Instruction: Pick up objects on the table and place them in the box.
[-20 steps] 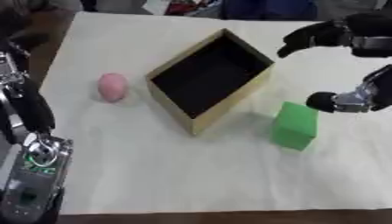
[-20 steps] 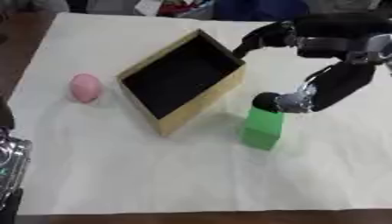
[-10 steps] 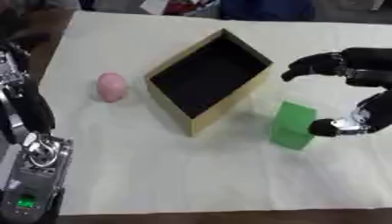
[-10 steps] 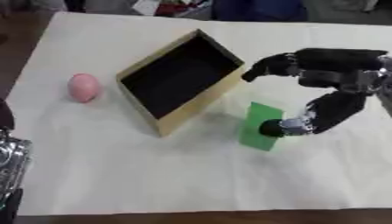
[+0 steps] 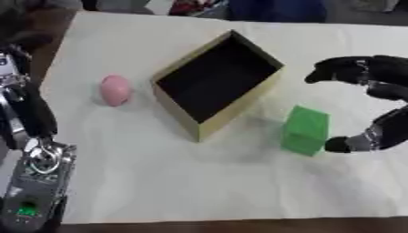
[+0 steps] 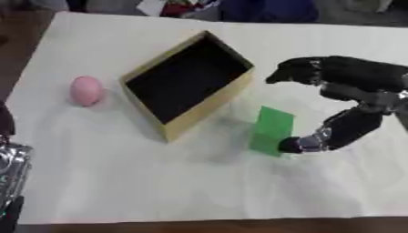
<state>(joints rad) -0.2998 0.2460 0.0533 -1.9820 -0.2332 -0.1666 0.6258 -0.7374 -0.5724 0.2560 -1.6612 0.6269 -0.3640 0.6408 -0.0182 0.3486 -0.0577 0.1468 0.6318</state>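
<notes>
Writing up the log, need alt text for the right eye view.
The right hand, black and spread open, reaches down toward a green block standing on the white table, its thumb tip at the block's lower right side. To the left sits an open, empty box, with a pink egg-shaped thing further left.

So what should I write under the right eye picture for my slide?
Robot's right hand reaches toward a green block beside an open box.
</notes>
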